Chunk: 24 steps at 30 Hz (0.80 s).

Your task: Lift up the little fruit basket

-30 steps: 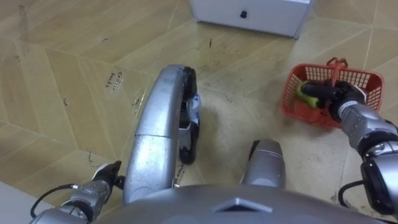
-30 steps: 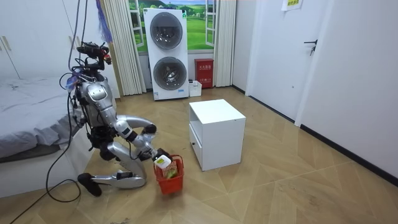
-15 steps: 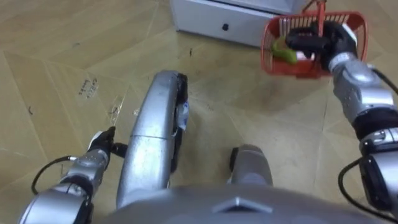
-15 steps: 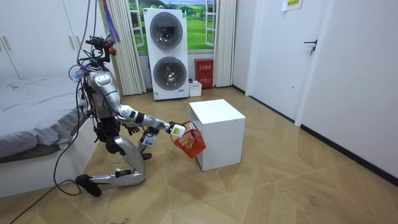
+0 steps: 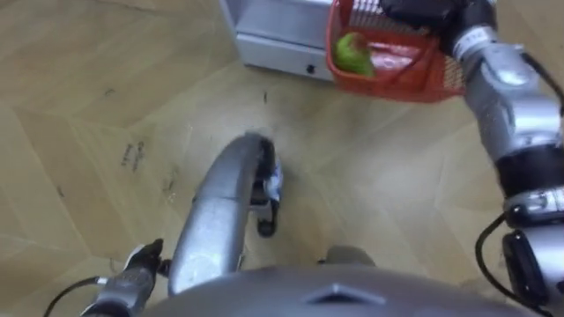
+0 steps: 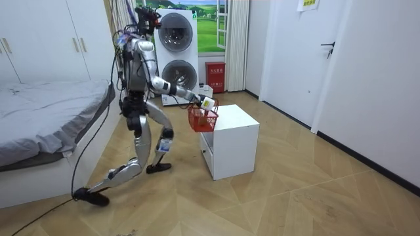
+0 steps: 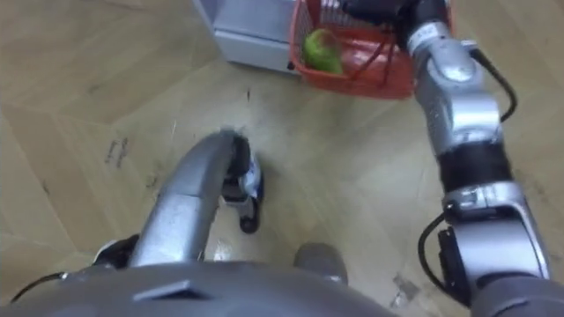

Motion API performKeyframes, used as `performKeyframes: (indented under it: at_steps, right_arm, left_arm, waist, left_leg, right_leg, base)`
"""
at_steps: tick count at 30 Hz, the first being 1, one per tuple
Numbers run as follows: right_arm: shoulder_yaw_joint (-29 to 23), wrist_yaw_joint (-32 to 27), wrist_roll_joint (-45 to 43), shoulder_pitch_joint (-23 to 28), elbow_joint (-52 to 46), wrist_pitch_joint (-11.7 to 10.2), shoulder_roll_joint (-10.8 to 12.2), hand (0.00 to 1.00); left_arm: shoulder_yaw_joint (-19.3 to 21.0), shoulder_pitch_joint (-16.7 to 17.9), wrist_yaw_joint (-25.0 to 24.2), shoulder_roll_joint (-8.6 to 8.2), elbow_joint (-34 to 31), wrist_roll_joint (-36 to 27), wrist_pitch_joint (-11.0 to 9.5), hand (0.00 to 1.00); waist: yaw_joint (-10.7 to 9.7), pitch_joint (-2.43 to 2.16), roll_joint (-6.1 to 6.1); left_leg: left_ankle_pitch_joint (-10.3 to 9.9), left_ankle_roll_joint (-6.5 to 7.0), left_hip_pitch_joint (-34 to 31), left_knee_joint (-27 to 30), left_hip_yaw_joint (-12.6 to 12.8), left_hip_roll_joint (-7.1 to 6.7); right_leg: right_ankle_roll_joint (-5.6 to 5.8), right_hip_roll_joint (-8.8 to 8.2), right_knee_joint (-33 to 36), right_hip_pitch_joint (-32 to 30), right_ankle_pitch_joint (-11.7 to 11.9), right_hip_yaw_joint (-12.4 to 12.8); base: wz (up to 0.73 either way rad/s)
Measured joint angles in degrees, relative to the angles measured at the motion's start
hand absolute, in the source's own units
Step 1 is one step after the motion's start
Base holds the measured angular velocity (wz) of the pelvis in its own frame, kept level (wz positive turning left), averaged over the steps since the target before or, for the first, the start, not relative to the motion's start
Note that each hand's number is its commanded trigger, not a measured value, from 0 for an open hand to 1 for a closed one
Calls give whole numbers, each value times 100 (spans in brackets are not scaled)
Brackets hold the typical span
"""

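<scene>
Right hand (image 5: 423, 12) clenched tight on the red fruit basket (image 5: 392, 75), gripping it from the top, arm stretched out ahead! The basket hung clear of the floor (image 5: 88, 106), just beside the top front edge of the white cabinet (image 6: 231, 141), a green fruit (image 5: 352, 55) lying inside. Left hand (image 5: 137, 269) sat low by the robot's side, fingers wide open. The robot stood upright between the bed (image 6: 46, 124) and the cabinet, one leg trailing behind
</scene>
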Motion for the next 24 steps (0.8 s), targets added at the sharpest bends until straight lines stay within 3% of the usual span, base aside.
performKeyframes:
  at_steps: [1, 2, 3, 4, 5, 6, 7, 8, 9, 10, 12, 13, 15, 16, 18, 19, 24]
  right_arm:
    - [-14, 47, -4, 183, -245, -1, -18, 100]
    - [-48, 97, 8, 234, -437, -11, -79, 100]
    - [-93, 111, 9, 259, -567, -13, -144, 100]
    - [-310, 136, 17, 261, -774, -52, -168, 100]
    - [-522, 142, 78, 242, -812, -215, -148, 100]
    - [-584, 143, 99, 208, -816, -270, -142, 100]
    - [-639, 147, 158, 188, -880, -301, -141, 100]
    - [-639, 149, 194, 196, -946, -299, -146, 100]
    - [-605, 160, 228, 201, -1058, -299, -139, 100]
    - [-550, 161, 224, 203, -1100, -299, -136, 100]
    - [-484, 107, 194, 263, -1157, -282, -122, 100]
    - [-480, 43, 194, 345, -1205, -247, -113, 100]
    - [-390, 28, 264, 245, -1229, -178, -72, 100]
    - [-389, 71, 294, 164, -1234, -180, -63, 100]
    - [-352, 148, 293, 122, -1235, -168, -53, 100]
    - [-247, 207, 279, 137, -1242, -150, 19, 100]
    - [-152, 386, 553, 135, -1733, -135, 44, 100]
  left_arm:
    - [119, 88, 62, 35, -18, -8, 35, 0]
    - [120, 191, 107, 65, -42, -8, 116, 0]
    - [120, 197, 113, 71, -61, 0, 158, 0]
    - [119, 191, 138, 105, -118, 1, 243, 0]
    - [54, 147, 177, 161, -157, 3, 245, 0]
    - [50, 130, 198, 175, -157, 9, 235, 0]
    - [53, 135, 253, 199, -162, 52, 213, 0]
    - [54, 148, 277, 216, -172, 53, 209, 0]
    - [53, 160, 310, 250, -162, 51, 210, 0]
    - [54, 156, 346, 259, -154, 75, 214, 0]
    - [69, 159, 374, 268, -133, 96, 212, 0]
    - [64, 182, 380, 171, -150, 101, 228, 0]
    - [72, 242, 360, 101, -230, 96, 272, 0]
    - [71, 238, 359, 43, -328, 97, 344, 0]
    - [71, 240, 349, -33, -400, 100, 382, 0]
    - [82, 301, 338, -39, -393, 117, 413, 0]
    - [83, 311, 209, -22, -385, 158, 465, 0]
  waist:
    - [-56, 6, 8]
    - [-162, 2, 60]
    - [-162, -9, 80]
    - [-141, -8, 83]
    - [-130, -2, 93]
    - [-83, -2, 96]
    - [6, -8, 125]
    - [32, -8, 151]
    - [29, -9, 199]
    - [-22, -5, 232]
    - [-103, -26, 201]
    - [-137, -70, 323]
    - [-52, -65, 280]
    - [-59, -55, 258]
    - [30, -46, 241]
    - [55, -73, 182]
    - [122, -61, 143]
  left_leg:
    - [136, 13, 480, -449, -66, 7]
    - [205, -28, 949, -820, -84, 15]
    - [229, -65, 1158, -1047, -63, 32]
    - [322, -187, 1597, -1605, -69, 41]
    - [514, -214, 1946, -2093, -191, 52]
    - [583, -235, 2090, -2264, -218, 88]
    - [666, -330, 2361, -2582, -391, 161]
    - [701, -375, 2466, -2705, -492, 213]
    - [761, -473, 2649, -2863, -690, 327]
    - [817, -557, 2808, -2991, -957, 411]
    - [841, -632, 2907, -2896, -1013, 539]
    - [800, -779, 2956, -2739, -877, 733]
    - [884, -931, 2990, -2949, -546, 904]
    - [959, -923, 2950, -3436, -441, 887]
    - [1647, -872, 2867, -4060, -354, 838]
    - [1753, -847, 3063, -4180, -229, 832]
    - [1775, -827, 3558, -4392, -183, 713]
  right_leg:
    - [-43, 43, -311, -63, 476, -45]
    - [-102, 85, -383, -38, 1243, -143]
    - [-85, 86, -413, -15, 1622, -141]
    - [39, 104, -444, -30, 2413, -165]
    - [43, 111, -360, -120, 2575, -176]
    - [-39, 136, -273, -264, 2256, -176]
    - [-80, 185, -247, -572, 1600, -306]
    - [-75, 216, -323, -717, 1358, -417]
    - [-90, 296, -748, -998, 994, -598]
    - [-165, 374, -1429, -1213, 807, -707]
    - [-319, 421, -2795, -1365, 945, -902]
    - [-466, 496, -2885, -1187, 1130, -1095]
    - [-584, 674, -3361, -815, 1242, -1019]
    - [-602, 726, -3635, -673, 1320, -967]
    - [-603, 789, -3921, -519, 1414, -927]
    - [-556, 784, -4102, -357, 1457, -889]
    - [-463, 772, -4714, 226, 1595, -1064]
  base:
    - [-53]
    - [-38]
    - [-23]
    - [-5]
    - [-5]
    - [-18]
    - [-30]
    - [-24]
    - [7]
    - [26]
    - [45]
    - [29]
    - [5]
    - [0]
    - [-13]
    - [-13]
    - [-12]
